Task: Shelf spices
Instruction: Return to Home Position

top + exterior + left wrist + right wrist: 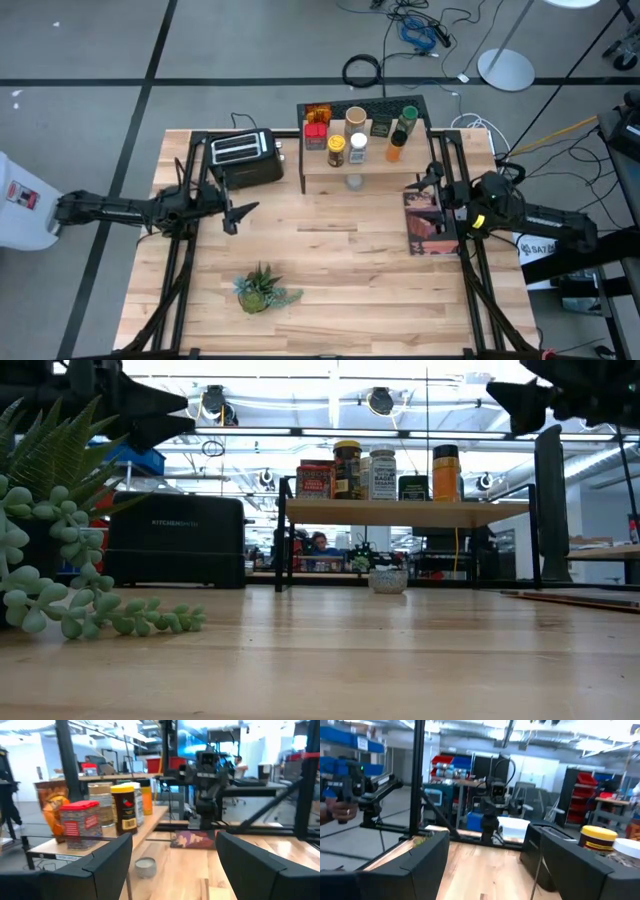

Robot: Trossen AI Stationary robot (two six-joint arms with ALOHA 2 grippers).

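8 spices point(336, 150) stand on the shelf point(380, 166), and 1 small jar point(354, 181) sits on the table under its front edge. 2 grippers are up, both with fingers apart and holding nothing. The shelf is between them: just beside the right gripper point(425, 178), well apart from the left gripper point(238, 217), which hangs by the toaster point(245, 155).

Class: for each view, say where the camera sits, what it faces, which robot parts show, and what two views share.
High view: overhead, facing down; both arms, left gripper, right gripper.
Low view: tabletop level, facing the shelf; grippers overhead.
Left wrist view: faces shelf and right arm; own fingers.
Right wrist view: faces left arm; own fingers.
Shared: high and low both show the toaster.
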